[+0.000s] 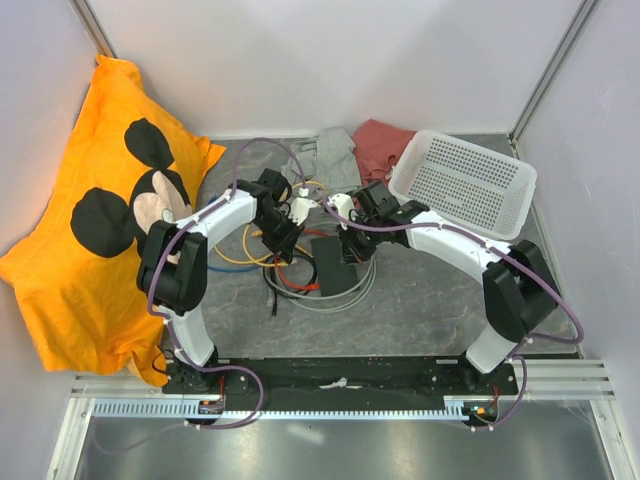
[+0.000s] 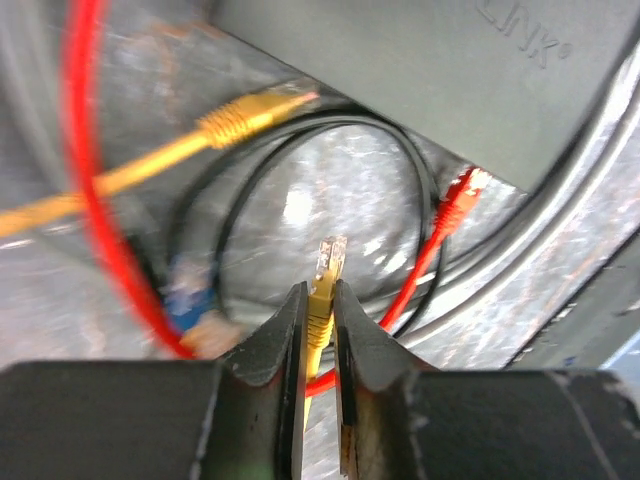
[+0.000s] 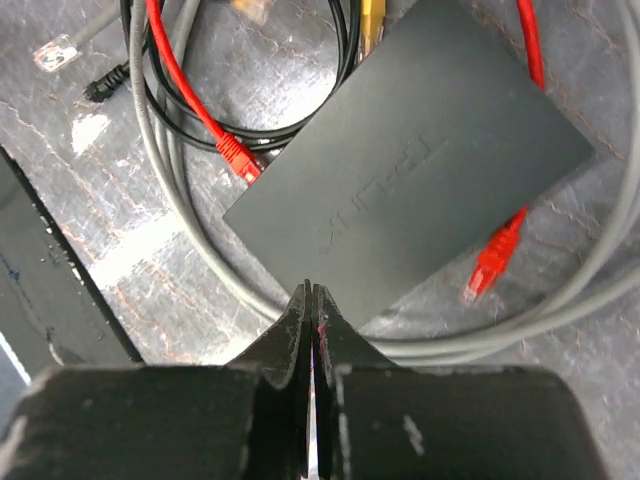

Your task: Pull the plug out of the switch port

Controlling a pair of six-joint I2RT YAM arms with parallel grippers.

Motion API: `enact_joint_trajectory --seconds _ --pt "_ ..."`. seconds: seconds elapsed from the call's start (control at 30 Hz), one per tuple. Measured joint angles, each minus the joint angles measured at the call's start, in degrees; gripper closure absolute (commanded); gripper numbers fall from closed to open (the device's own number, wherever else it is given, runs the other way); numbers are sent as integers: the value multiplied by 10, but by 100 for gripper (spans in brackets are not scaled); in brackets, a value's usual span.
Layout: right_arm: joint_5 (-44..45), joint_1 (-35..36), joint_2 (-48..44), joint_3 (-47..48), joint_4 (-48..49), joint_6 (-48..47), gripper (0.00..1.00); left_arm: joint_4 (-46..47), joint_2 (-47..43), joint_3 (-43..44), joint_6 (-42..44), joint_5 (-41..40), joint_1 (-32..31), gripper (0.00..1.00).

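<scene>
Loose cables [image 1: 300,285] crowd the black box [image 1: 327,262] on its left and near sides. Bare tabletop [image 1: 420,320] lies open nearer the right arm's base. A white basket [image 1: 462,182] blocks far right, crumpled cloths [image 1: 335,158] the back, an orange pillow [image 1: 90,230] the left.

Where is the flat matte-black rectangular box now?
Mid-table in the top view, the flat matte-black rectangular box lies among looped cables, right gripper at its edge.

White arm shells [image 1: 455,240]; black joints [image 1: 172,265]; purple cables [image 1: 262,140]; matte black fingers [image 3: 285,335], scuffed

Orange cloth [image 1: 90,230] lies left, white basket [image 1: 462,180] right.
</scene>
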Motion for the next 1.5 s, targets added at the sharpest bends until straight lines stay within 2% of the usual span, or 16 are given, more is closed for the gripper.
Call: enact_joint_trajectory --seconds 0.17,0.2,0.23,0.3,0.37,0.47,0.6,0.67,0.73,0.83,0.97,1.17,1.27,1.33,1.4,1.5 --pt "14 12 50 12 6 -7 100 -40 8 51 52 -32 2 96" --pt "18 15 61 12 8 -7 100 -47 11 60 62 -39 2 90" --pt "23 18 72 12 8 -7 100 -53 14 68 70 -49 2 75" --pt "31 22 85 12 8 -7 100 -59 17 75 81 -63 2 64" --pt "35 24 89 12 8 -7 100 -66 17 80 83 -70 6 60" --pt "42 27 89 10 12 -7 100 -81 17 92 73 -44 26 55" --pt "49 27 81 -5 16 -8 100 -109 16 147 29 59 68 50" --pt "51 27 75 -17 17 -9 100 -108 7 179 -1 104 88 37" --pt "52 27 71 -23 21 -9 100 -95 -11 189 -22 115 102 1" --pt "53 27 66 -29 25 -9 100 -60 -50 183 -51 104 115 1" --pt "54 27 64 -33 28 -11 100 -24 -90 151 -67 83 115 1" --pt "54 27 60 -37 30 -12 100 6 -91 85 -92 21 114 1" --pt "54 27 60 -38 30 -13 100 11 -80 69 -94 -8 114 18" --pt "54 27 60 -38 30 -13 100 20 -72 60 -95 -18 115 66" --pt "54 27 60 -38 30 -13 100 27 -67 51 -102 -22 115 98" --pt "54 28 60 -38 30 -13 100 38 -61 49 -105 -28 115 98"
